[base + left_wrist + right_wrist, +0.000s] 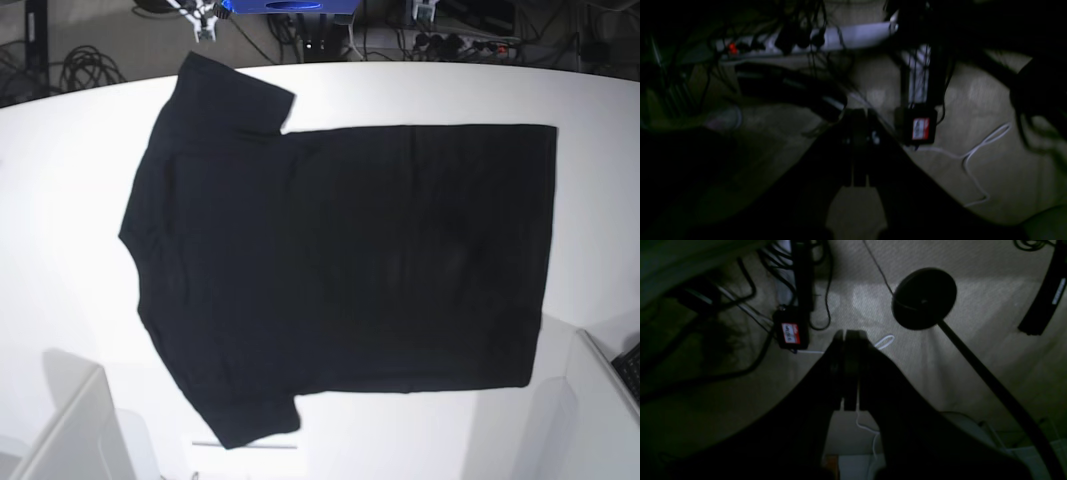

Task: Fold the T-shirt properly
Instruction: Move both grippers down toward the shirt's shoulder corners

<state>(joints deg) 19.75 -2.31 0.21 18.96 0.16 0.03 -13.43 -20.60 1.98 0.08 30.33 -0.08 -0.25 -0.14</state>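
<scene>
Two grippers, both with jaws pressed together and empty: the left gripper [858, 146] hangs over a dim floor with a power strip [806, 40] at 11 o'clock, the right gripper [850, 373] over floor with a round lamp base [923, 298] at 1 o'clock. The T-shirt [350, 260] lies flat, unfolded, mid-table [60, 200], collar at 9 o'clock, hem at 3.

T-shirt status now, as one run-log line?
T-shirt: spread flat on white table, unfolded | left gripper: shut, empty | right gripper: shut, empty
</scene>
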